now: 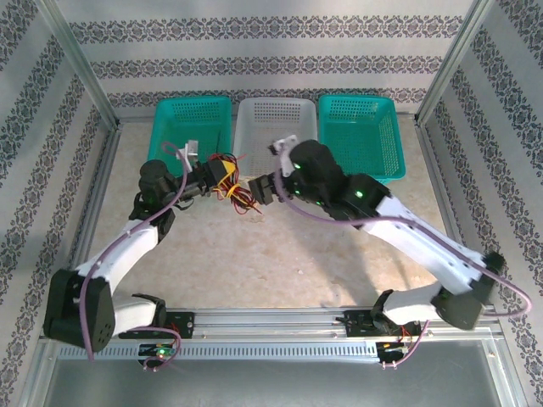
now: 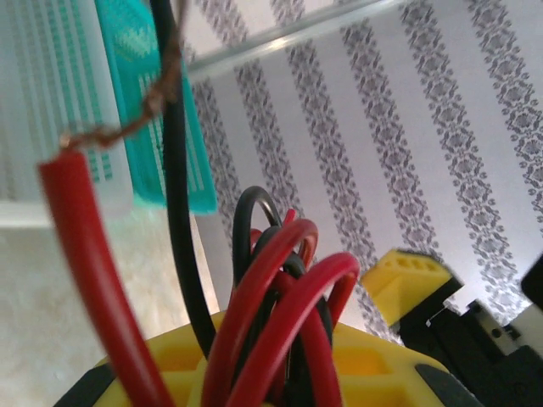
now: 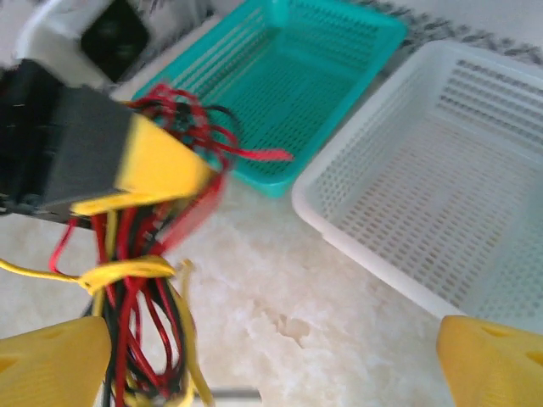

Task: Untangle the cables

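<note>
The left gripper [image 1: 219, 180] pinches the cables [image 3: 140, 288] in narrow jaws, apparently anchoring the tangle, while the right gripper [image 3: 271, 373] gapes wide, the bundle hanging just inside one fingertip, probably to pick a strand

You have bare desk [image 1: 280, 263] to move over, wide open between the arm bases and the cables [image 1: 231, 188]. Beyond the bundle the way is closed by a row of three: the left teal basket [image 1: 193, 127], the white basket [image 1: 271, 119] and the right teal basket [image 1: 361, 136], side by side. The left gripper [image 1: 216, 176] and right gripper [image 1: 257, 191] crowd the cables from either side. Between the right gripper's wide-spread fingers, strands hang against one finger [image 3: 51, 360]; the rest is free.
</note>
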`<action>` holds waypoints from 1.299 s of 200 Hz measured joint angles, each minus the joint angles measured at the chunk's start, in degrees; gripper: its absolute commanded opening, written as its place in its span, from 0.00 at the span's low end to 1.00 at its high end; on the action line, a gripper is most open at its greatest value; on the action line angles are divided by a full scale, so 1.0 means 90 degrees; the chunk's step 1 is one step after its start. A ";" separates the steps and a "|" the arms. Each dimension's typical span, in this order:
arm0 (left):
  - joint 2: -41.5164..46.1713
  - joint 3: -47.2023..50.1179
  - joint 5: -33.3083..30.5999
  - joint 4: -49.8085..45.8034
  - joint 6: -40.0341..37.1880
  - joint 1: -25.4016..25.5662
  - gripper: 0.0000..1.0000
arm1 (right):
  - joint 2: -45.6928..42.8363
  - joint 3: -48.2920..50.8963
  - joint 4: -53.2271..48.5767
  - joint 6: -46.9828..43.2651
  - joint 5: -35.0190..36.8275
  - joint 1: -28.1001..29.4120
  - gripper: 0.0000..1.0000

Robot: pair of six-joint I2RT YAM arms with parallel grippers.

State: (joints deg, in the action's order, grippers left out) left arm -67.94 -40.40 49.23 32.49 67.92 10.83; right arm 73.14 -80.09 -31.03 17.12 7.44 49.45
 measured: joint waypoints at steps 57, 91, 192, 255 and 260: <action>0.0204 -0.0148 -0.0578 -0.0784 -0.0457 0.0000 0.00 | -0.0061 0.0308 0.1248 0.1880 -0.2465 -0.1290 0.70; 0.0250 -0.0182 -0.0707 -0.1151 -0.0510 0.0000 0.00 | 0.0665 0.0007 0.1175 0.2086 -0.3283 -0.1180 0.65; 0.0270 -0.0328 -0.0595 -0.1404 -0.0527 0.0000 0.00 | 0.1110 -0.0095 0.0600 0.2062 -0.3429 -0.0976 0.35; 0.0216 -0.0347 -0.0423 -0.1406 -0.0532 0.0000 0.00 | 0.1117 -0.0221 0.0563 0.2110 -0.3466 -0.1022 0.11; 0.0214 -0.0347 -0.0415 -0.1406 -0.0532 0.0000 0.00 | 0.1120 -0.0226 0.0566 0.2089 -0.3478 -0.1025 0.05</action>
State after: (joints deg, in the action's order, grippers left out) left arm -66.02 -43.53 45.50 19.84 63.13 10.83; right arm 83.22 -82.13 -25.93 35.92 -23.86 40.23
